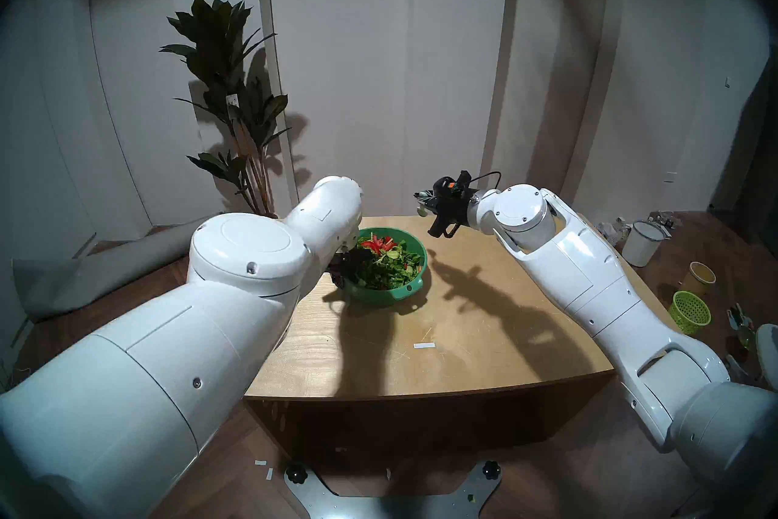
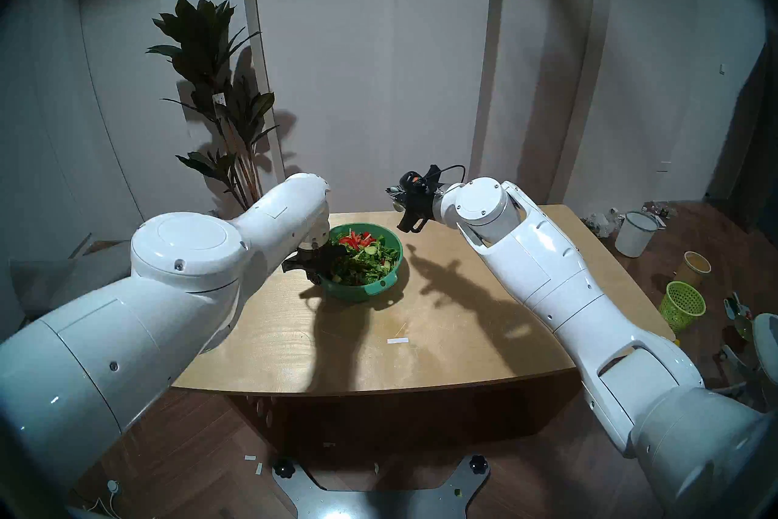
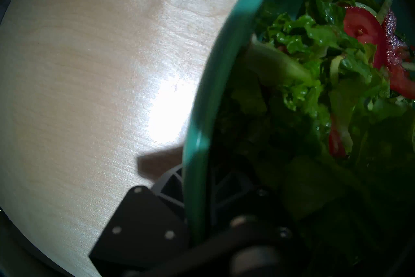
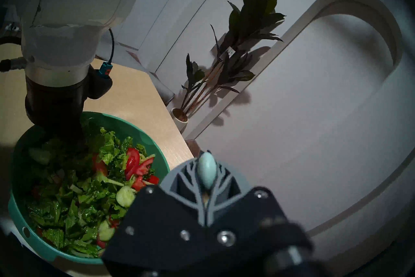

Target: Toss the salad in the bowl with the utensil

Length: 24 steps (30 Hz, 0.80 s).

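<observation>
Looking down from the head, the green bowl (image 1: 389,267) sits on the table (image 1: 463,337) heaped with salad (image 1: 385,263), tomato still clustered on top, so by my judgement the tossing is not finished. The left end effector (image 2: 313,267) stands at the bowl's left rim; the left wrist view shows its fingers (image 3: 170,188) clamped across that rim. The right end effector (image 1: 423,202) hangs above the table beyond the bowl. Its wrist view shows it closed on the pale mint spoon (image 4: 207,172), clear of the leaves.
</observation>
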Each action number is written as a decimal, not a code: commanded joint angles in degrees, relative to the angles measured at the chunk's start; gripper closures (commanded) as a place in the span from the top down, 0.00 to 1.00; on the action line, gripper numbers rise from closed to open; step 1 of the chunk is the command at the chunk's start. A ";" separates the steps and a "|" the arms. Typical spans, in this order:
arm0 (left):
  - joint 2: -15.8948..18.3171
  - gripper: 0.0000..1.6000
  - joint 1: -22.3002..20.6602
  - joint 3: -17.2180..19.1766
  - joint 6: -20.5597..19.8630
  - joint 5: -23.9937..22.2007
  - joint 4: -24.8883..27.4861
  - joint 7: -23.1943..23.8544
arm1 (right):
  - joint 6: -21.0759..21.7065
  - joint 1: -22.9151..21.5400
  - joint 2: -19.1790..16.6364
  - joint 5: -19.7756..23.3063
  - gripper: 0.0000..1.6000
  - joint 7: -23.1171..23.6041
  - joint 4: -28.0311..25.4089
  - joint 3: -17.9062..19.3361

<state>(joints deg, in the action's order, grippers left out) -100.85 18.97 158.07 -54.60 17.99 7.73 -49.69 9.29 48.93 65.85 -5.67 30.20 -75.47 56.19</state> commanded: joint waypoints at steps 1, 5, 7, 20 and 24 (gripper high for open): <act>-0.61 0.00 1.24 0.14 -0.40 -0.04 -1.00 -0.17 | -2.45 -4.32 2.32 -2.11 0.00 -0.31 1.37 -1.54; -0.62 0.00 1.23 0.39 -0.40 0.16 -1.00 -0.18 | -3.98 -5.41 3.54 -4.24 0.00 -0.25 4.42 -4.00; -0.62 0.00 1.24 0.48 -0.40 0.24 -1.01 -0.18 | -4.56 -5.90 4.11 -5.07 0.00 -0.32 5.56 -4.95; -0.64 0.00 1.23 1.05 -0.40 0.72 -1.02 -0.20 | -7.92 -9.31 6.74 -9.69 0.00 -0.85 12.02 -9.70; -0.31 0.00 1.17 1.29 -0.40 0.86 -1.02 -0.16 | -9.01 -10.72 7.59 -11.09 0.00 -0.94 13.73 -10.95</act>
<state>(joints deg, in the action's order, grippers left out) -100.85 18.89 159.18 -54.60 18.93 7.68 -49.69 2.59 42.57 71.05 -14.96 29.85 -62.83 46.07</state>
